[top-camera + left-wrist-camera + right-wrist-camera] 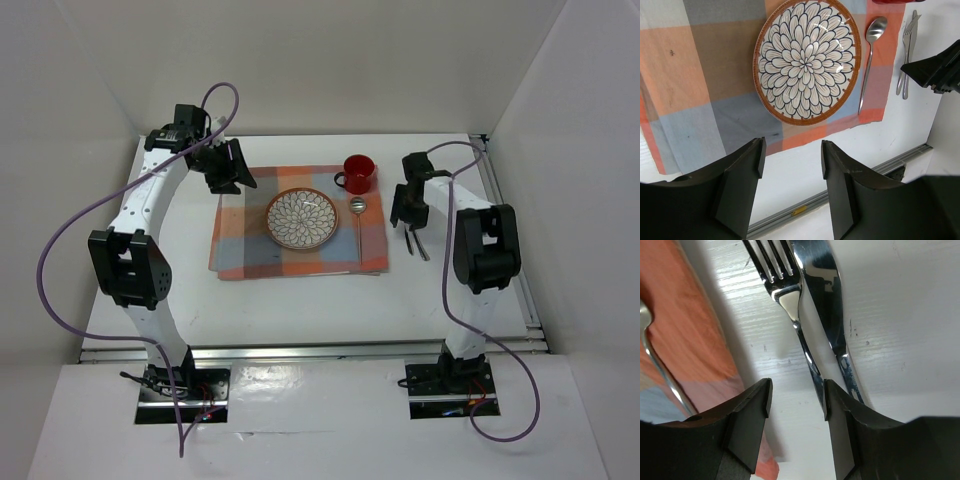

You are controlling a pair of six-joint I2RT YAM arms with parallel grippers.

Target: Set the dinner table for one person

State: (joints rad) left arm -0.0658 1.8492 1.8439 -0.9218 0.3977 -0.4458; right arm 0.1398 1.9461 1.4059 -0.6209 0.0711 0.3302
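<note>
A patterned plate [302, 218] lies on the orange-and-blue checked placemat [240, 250] on the white dinner table [300, 310]. A red mug [359, 173] stands at the mat's far right corner, with a spoon [357, 215] right of the plate. A fork [785, 295] and knife [825, 305] lie side by side on the bare table right of the mat. My right gripper [797, 400] is open just above them, the fork handle beside its right finger. My left gripper [792, 157] is open and empty, raised over the mat's far left corner [235, 175].
Grey rails [300, 350] run along the table's near and right edges. White walls enclose the table. In the left wrist view the plate [807, 60], spoon [869, 60] and cutlery pair [907, 55] show, with the right gripper's black body [937, 70] over them.
</note>
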